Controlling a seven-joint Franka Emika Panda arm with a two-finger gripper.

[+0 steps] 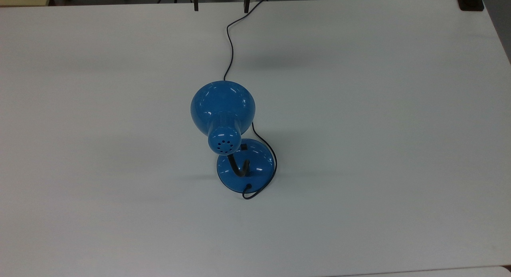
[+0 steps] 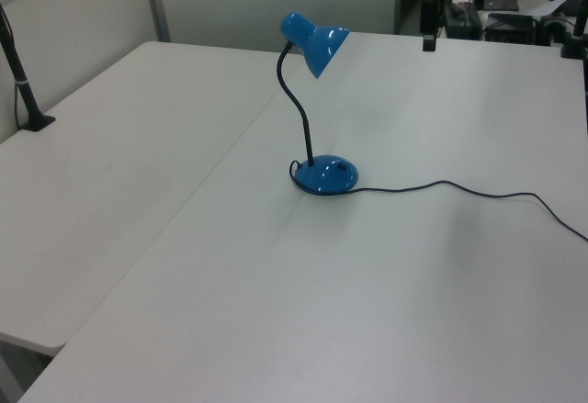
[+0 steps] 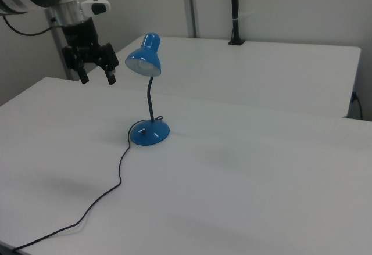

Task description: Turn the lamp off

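Observation:
The lamp stands upright mid-table: glossy blue bell shade [image 1: 222, 104] with vent holes, black gooseneck [image 2: 299, 118], and round blue base [image 1: 257, 165] with a small black switch [image 1: 242, 147]. Its thin black cord [image 1: 229, 49] runs from the base towards the top view's upper edge. My gripper [image 1: 221, 6] hangs at that upper edge, far from the lamp. In the right view the gripper [image 3: 97, 79] is open and empty, raised in the air left of the shade [image 3: 144, 59]. The left view shows the gripper [image 2: 429, 40] edge-on, right of the shade [image 2: 317, 43]. Whether the bulb glows I cannot tell.
The cord [image 2: 478, 190] snakes over the white table [image 1: 379, 129] to the left view's right edge. A black clamped post [image 2: 26, 91] stands on the adjoining table, at the back in the right view [image 3: 235, 11]. A seam [image 2: 230, 155] divides the two tabletops.

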